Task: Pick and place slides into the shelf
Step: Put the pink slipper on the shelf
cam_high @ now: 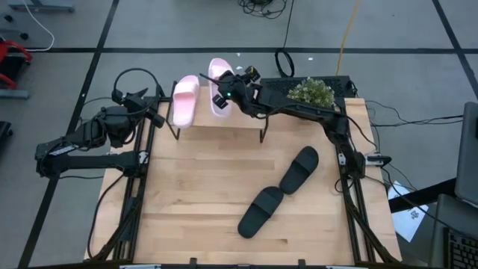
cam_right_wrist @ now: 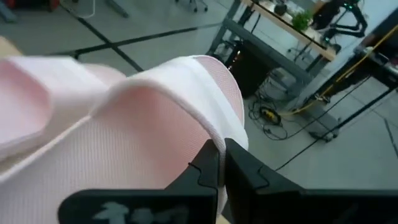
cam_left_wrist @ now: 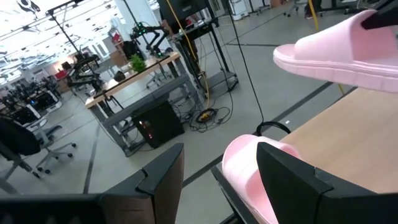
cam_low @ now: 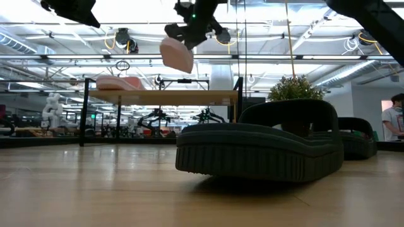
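One pale pink slide (cam_high: 184,99) lies flat on the left half of the shelf (cam_high: 224,119), a low light-wood plank at the table's far edge. My right gripper (cam_high: 222,94) is shut on the second pink slide (cam_high: 218,81), holding it above the shelf top (cam_low: 161,98). Two black slides (cam_high: 300,169) (cam_high: 261,211) rest sole-down on the table, right of centre. My left gripper (cam_high: 153,112) waits open at the shelf's left end, its fingers (cam_left_wrist: 165,180) just left of and above the resting pink slide (cam_left_wrist: 245,171), not yet around it. My right gripper pinches the pink slide's wide strap at its edge (cam_right_wrist: 208,121) between its two shut fingers (cam_right_wrist: 239,168). The fingers come from the table's right side, slanting slightly down. The slide hangs tilted below them (cam_low: 177,55), clear of the shelf.
A potted green plant (cam_high: 312,92) stands at the table's far right corner, behind the right arm. The shelf's right half (cam_high: 246,119) is bare wood. Open tabletop (cam_high: 194,194) lies left of the black slides.
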Robot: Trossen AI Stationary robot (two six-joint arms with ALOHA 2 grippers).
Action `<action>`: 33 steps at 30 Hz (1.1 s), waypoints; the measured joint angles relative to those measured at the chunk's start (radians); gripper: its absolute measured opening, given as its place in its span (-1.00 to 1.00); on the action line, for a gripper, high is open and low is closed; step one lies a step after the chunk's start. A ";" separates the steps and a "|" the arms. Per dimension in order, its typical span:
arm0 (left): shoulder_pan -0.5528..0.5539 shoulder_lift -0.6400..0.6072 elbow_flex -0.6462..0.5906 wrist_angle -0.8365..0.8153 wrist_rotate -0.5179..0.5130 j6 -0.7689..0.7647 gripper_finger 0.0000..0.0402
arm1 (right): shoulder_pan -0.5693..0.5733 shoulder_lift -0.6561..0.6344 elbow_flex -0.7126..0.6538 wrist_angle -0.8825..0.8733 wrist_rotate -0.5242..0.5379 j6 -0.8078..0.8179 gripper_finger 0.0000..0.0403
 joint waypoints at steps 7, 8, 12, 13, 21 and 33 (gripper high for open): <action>0.000 0.013 0.000 0.002 0.043 -0.009 0.04 | -0.007 0.019 0.000 -0.001 -0.079 0.080 -1.00; 0.000 0.019 0.000 0.001 0.064 -0.009 0.04 | -0.007 0.027 0.000 0.012 -0.078 0.087 -1.00; 0.000 0.056 0.000 0.007 0.101 -0.006 0.04 | -0.011 0.042 0.000 0.023 -0.109 0.128 -1.00; 0.000 0.068 0.000 0.013 0.104 -0.006 0.04 | -0.012 0.048 0.000 0.037 -0.125 0.138 -1.00; -0.001 0.153 0.000 0.053 0.105 0.010 0.04 | -0.021 0.081 -0.001 0.046 -0.133 0.184 -1.00; 0.000 0.170 0.000 0.078 0.105 0.036 0.04 | -0.016 0.099 -0.036 0.127 -0.134 0.234 -1.00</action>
